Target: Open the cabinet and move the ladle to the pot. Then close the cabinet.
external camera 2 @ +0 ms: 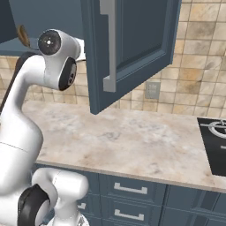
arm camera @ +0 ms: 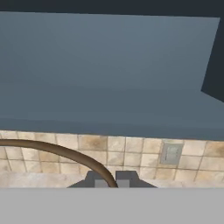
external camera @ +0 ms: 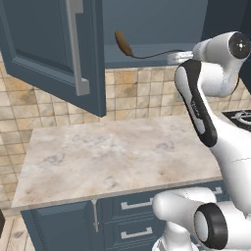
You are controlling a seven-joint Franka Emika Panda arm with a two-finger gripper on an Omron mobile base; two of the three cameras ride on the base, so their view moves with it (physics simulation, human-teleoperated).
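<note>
The cabinet stands open: its left door [external camera: 54, 49] swings out over the counter, and its right door [external camera 2: 128, 48] hangs open in the right base view. My gripper [external camera: 175, 55] is up at the front of the cabinet opening, shut on the thin handle end of the dark brown ladle [external camera: 123, 43]. The ladle sticks out to the left, its oval bowl in the air in front of the cabinet's bottom edge. In the hand view the curved ladle handle [arm camera: 65, 153] runs left from my gripper [arm camera: 109, 183], with the cabinet interior [arm camera: 109, 65] above. The pot is out of view.
A beige marble counter [external camera: 112, 157] lies below, with a tiled backsplash and a wall outlet [external camera 2: 152, 89]. A black stove [external camera 2: 214, 145] sits at the counter's right end. Drawers [external camera 2: 130, 189] with horizontal handles are under the counter.
</note>
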